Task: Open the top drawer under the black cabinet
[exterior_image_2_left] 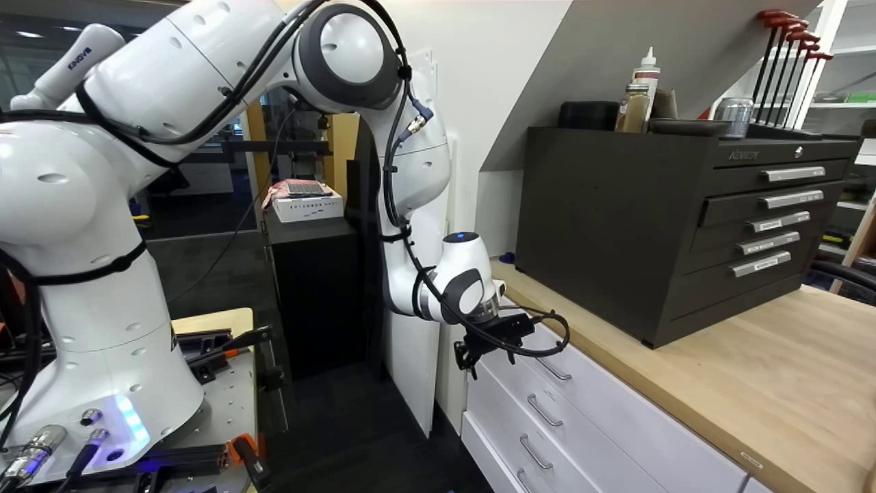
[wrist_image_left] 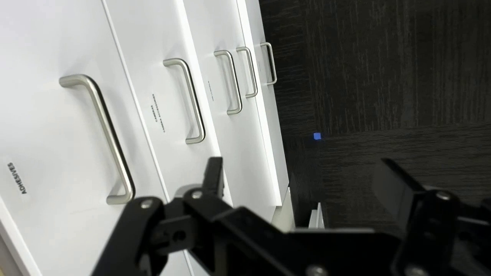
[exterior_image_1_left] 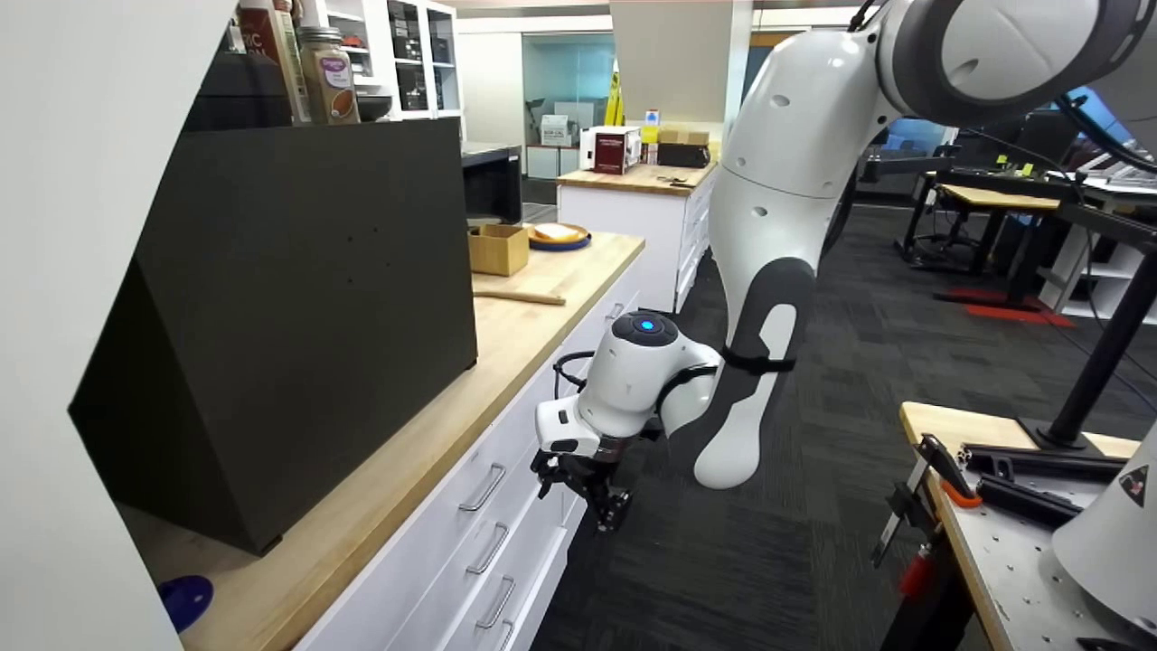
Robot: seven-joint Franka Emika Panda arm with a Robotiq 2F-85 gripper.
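Note:
The black cabinet (exterior_image_1_left: 316, 325) stands on the wooden counter; it also shows in an exterior view (exterior_image_2_left: 609, 226). Below the counter is the top drawer (wrist_image_left: 42, 122), a white front with a silver bar handle (wrist_image_left: 105, 134) and an "ADHESIVES" label. The drawer looks shut, its inside hidden. It shows in both exterior views (exterior_image_1_left: 425, 533) (exterior_image_2_left: 616, 394). My gripper (wrist_image_left: 301, 166) is open and empty, fingers wide apart, in front of the drawer fronts. It is beside the top handle, not touching it. It also shows in both exterior views (exterior_image_1_left: 578, 500) (exterior_image_2_left: 489, 365).
Deeper white drawers (wrist_image_left: 149, 76) with like handles lie below the top drawer. The wooden counter edge (exterior_image_2_left: 616, 366) overhangs the fronts. A cable loop (exterior_image_2_left: 558, 335) hangs by the gripper. A wooden box (exterior_image_1_left: 499, 250) and plates (exterior_image_1_left: 559, 237) stand farther along the counter. Dark floor (wrist_image_left: 376, 76) lies beneath.

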